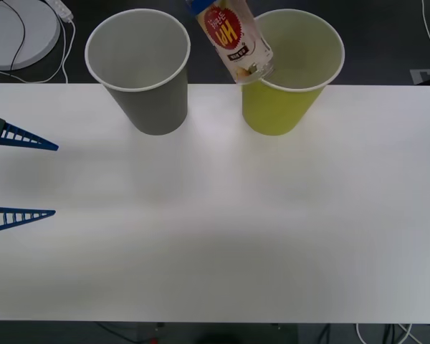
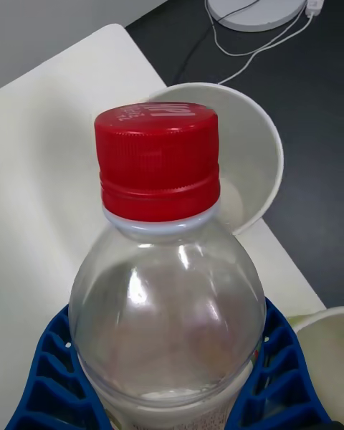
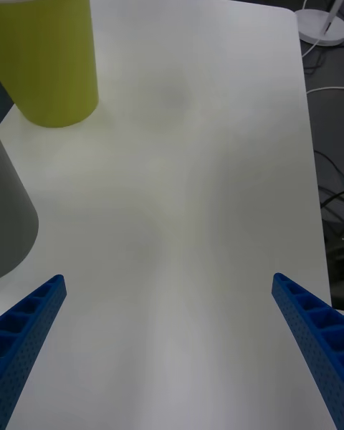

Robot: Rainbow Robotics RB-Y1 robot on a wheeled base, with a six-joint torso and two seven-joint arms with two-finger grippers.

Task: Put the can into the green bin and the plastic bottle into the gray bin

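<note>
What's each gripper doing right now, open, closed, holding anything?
Left gripper: open, empty, above the table.
Right gripper: closed on the plastic bottle.

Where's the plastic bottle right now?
In the front view the plastic bottle hangs above the table's far edge, between the gray bin and green bin, held by the right gripper.

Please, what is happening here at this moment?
The right pincer holds the plastic bottle in the air, between the gray bin and the green bin at the far side of the white table. The left pincer waits open above the table's left side.
</note>
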